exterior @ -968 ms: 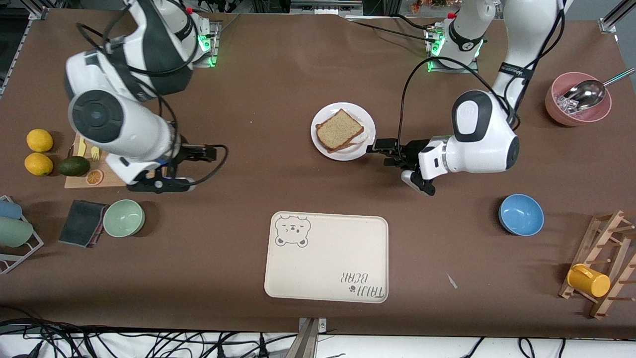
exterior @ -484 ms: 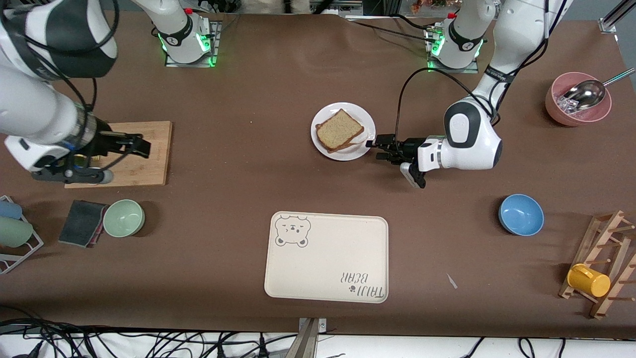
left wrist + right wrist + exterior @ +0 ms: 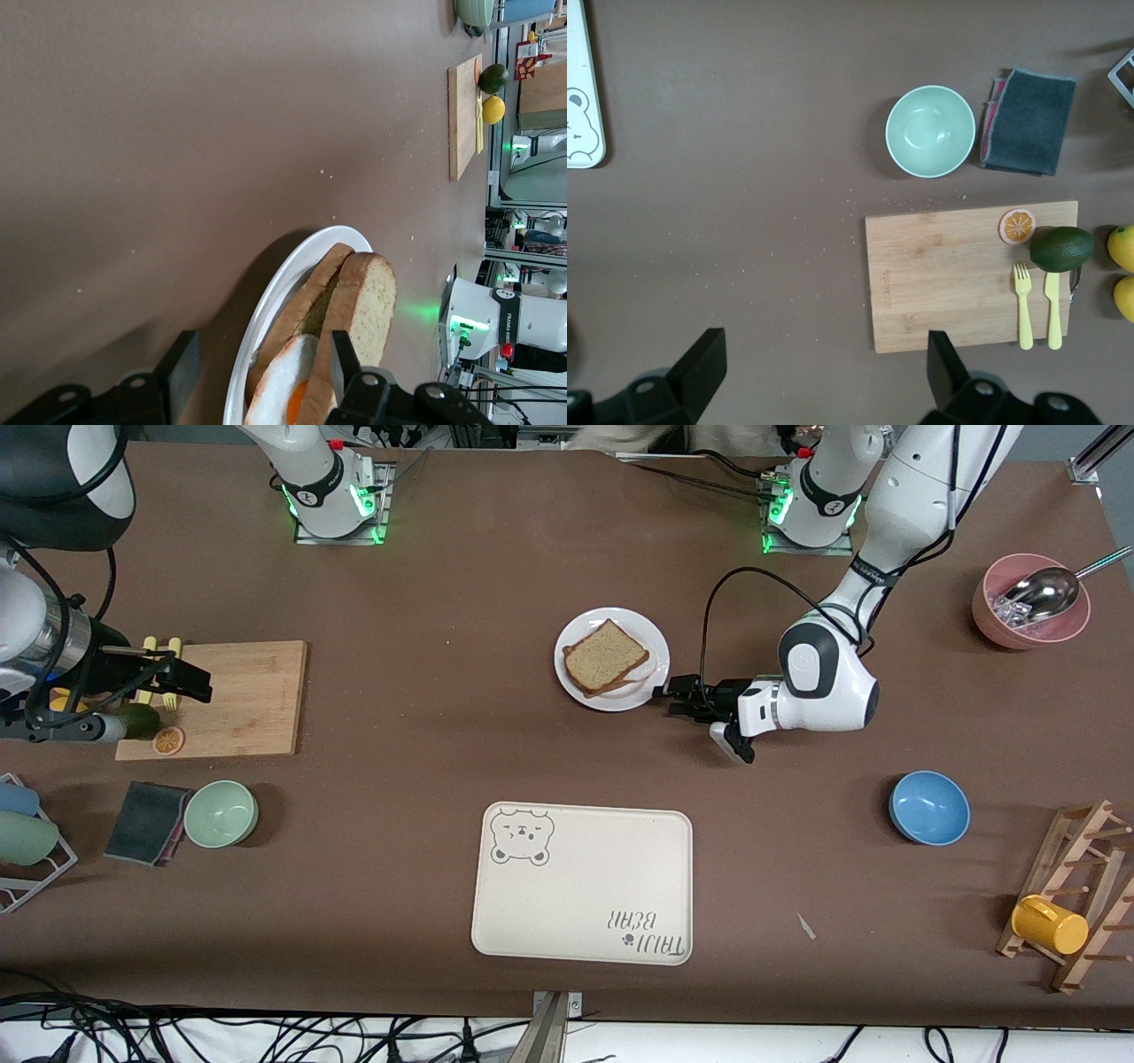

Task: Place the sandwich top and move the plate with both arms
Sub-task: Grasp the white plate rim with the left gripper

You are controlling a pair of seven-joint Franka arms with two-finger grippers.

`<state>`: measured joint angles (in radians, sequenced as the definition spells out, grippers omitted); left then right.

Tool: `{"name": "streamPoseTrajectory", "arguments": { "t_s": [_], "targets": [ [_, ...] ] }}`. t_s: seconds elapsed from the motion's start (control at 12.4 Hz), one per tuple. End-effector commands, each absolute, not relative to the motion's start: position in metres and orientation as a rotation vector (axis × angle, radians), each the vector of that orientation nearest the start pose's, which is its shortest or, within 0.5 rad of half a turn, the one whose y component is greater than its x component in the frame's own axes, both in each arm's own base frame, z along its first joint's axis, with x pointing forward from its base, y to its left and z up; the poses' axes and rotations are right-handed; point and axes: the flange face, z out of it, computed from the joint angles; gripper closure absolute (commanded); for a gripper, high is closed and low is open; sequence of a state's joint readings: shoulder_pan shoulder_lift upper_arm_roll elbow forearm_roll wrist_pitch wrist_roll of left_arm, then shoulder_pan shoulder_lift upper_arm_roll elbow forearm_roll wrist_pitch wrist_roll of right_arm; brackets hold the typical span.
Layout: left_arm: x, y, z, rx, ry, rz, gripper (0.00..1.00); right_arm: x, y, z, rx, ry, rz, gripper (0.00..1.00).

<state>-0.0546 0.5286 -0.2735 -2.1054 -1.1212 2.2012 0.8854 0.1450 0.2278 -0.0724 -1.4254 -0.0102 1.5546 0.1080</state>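
While one sandwich top (image 3: 604,656) covers one plate (image 3: 649,636).

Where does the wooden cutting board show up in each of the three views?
Front view: the cutting board lies at the right arm's end of the table, under the open right gripper.
Left wrist view: it is a thin strip seen edge-on near the picture's upper corner.
Right wrist view: it fills the lower middle.
Shared landmark: the avocado at the board's end.
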Motion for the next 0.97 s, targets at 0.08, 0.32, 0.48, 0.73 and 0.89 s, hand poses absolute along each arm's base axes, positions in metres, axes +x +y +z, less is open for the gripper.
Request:
{"name": "streamPoseTrajectory", "arguments": {
  "t_s": [0.08,0.32,0.48,0.73,0.89],
  "targets": [
    [0.489,-0.210,0.137,2.126,-0.364,-0.116,0.47,0.611,0.051,0.562,-3.154,0.031,0.128,0.00],
    [0.485,-0.211,0.129,2.119,-0.361,-0.113,0.50,0.615,0.050,0.559,-3.163,0.030,0.108,0.00],
    [0.477,-0.220,0.124,2.097,-0.369,-0.095,0.54,0.619,0.056,0.553,-3.164,0.015,0.089,0.00],
    [0.461,-0.229,0.112,2.062,-0.378,-0.066,0.67,0.622,0.057,0.550,-3.164,0.005,0.084,0.00],
    [0.458,-0.227,0.108,2.059,-0.399,-0.061,0.75,0.622,0.055,0.550,-3.164,-0.010,0.084,0.00]
  ]
}}
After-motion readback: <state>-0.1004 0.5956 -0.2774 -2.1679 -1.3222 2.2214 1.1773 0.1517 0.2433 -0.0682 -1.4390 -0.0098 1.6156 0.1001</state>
